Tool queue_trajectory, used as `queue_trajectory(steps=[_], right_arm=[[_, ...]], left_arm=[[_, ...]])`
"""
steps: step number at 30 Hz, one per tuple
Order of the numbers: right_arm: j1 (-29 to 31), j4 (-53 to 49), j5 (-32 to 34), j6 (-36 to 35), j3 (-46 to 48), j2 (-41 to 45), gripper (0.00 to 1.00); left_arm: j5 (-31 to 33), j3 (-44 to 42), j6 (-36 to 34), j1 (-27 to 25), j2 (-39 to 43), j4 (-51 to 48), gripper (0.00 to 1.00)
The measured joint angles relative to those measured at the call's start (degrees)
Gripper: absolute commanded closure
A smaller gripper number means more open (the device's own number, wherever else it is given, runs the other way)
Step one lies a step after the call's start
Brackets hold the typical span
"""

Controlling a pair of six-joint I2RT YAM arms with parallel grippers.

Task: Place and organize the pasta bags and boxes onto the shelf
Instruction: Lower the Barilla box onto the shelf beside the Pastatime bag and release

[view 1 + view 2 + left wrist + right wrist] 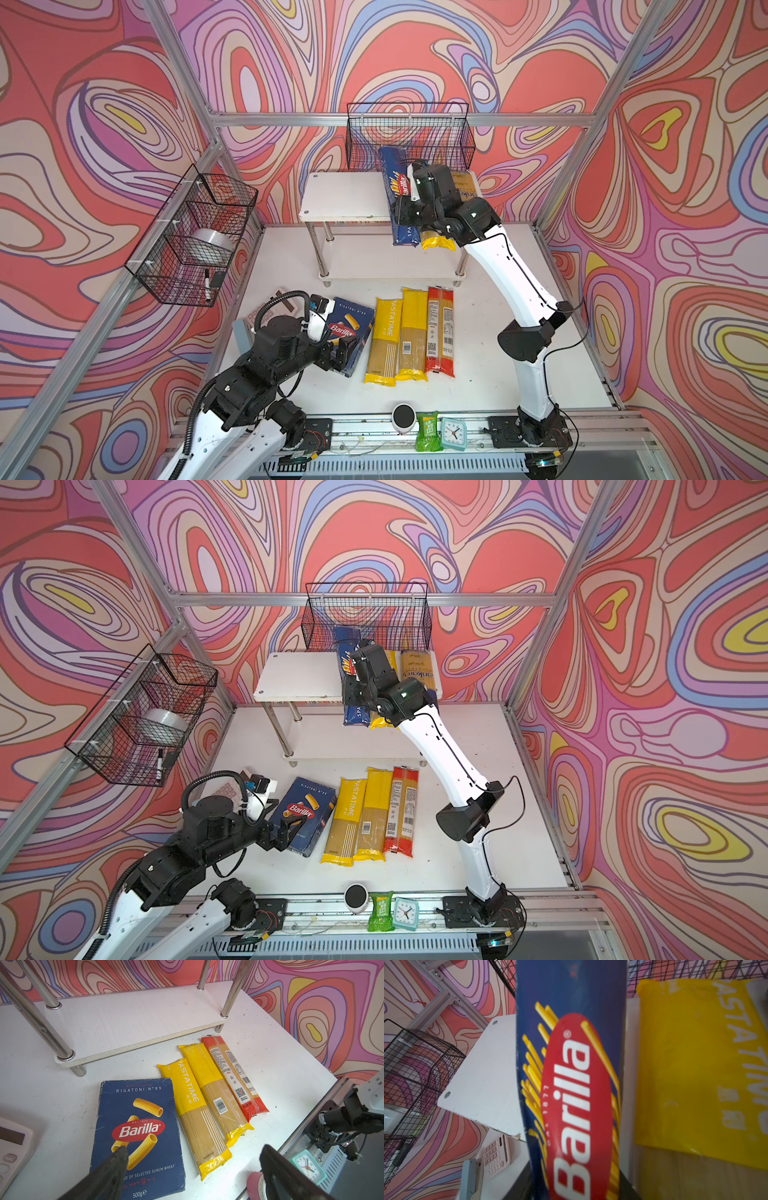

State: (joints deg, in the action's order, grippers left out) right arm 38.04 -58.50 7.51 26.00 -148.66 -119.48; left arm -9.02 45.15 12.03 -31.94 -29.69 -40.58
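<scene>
The long spaghetti box (398,195) (356,715) (571,1064) is held tilted at the top board of the white shelf (340,199) (295,675), its near end sticking out past the front edge. My right gripper (405,212) (353,688) (574,1184) is shut on it. A yellow-ended bag (436,242) (695,1064) and a gold bag (417,671) lie beside it. On the table lie the rigatoni box (349,328) (137,1126), two yellow bags (191,1109) (216,1093) and a red-ended bag (234,1076). My left gripper (338,353) (195,1153) hangs open above the rigatoni box's near end.
Black wire baskets hang on the back wall (409,133) and the left wall (195,232). A calculator (12,1147) and a stapler (469,1178) lie left of the rigatoni box. A round speaker (404,417), green packet (427,432) and clock (453,433) line the front rail.
</scene>
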Motion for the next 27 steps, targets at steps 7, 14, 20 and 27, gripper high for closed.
queue_trajectory(steps=[7,14,20,27], right_arm=[[-0.13,0.66,-0.09,0.48,0.00,-0.22,0.50],[-0.13,1.84,-0.07,0.66,0.00,-0.22,0.40],[-0.42,4.11,0.13,0.63,0.00,-0.13,0.38],[-0.50,4.48,-0.24,0.50,0.35,1.29,0.38]], left_arm=[[0.00,-0.02,0.00,0.00,0.39,0.00,0.00],[0.02,-0.02,0.00,0.00,0.44,0.00,0.00],[0.02,-0.02,0.00,0.00,0.48,0.00,0.00],[0.07,-0.02,0.00,0.00,0.52,0.00,0.00]])
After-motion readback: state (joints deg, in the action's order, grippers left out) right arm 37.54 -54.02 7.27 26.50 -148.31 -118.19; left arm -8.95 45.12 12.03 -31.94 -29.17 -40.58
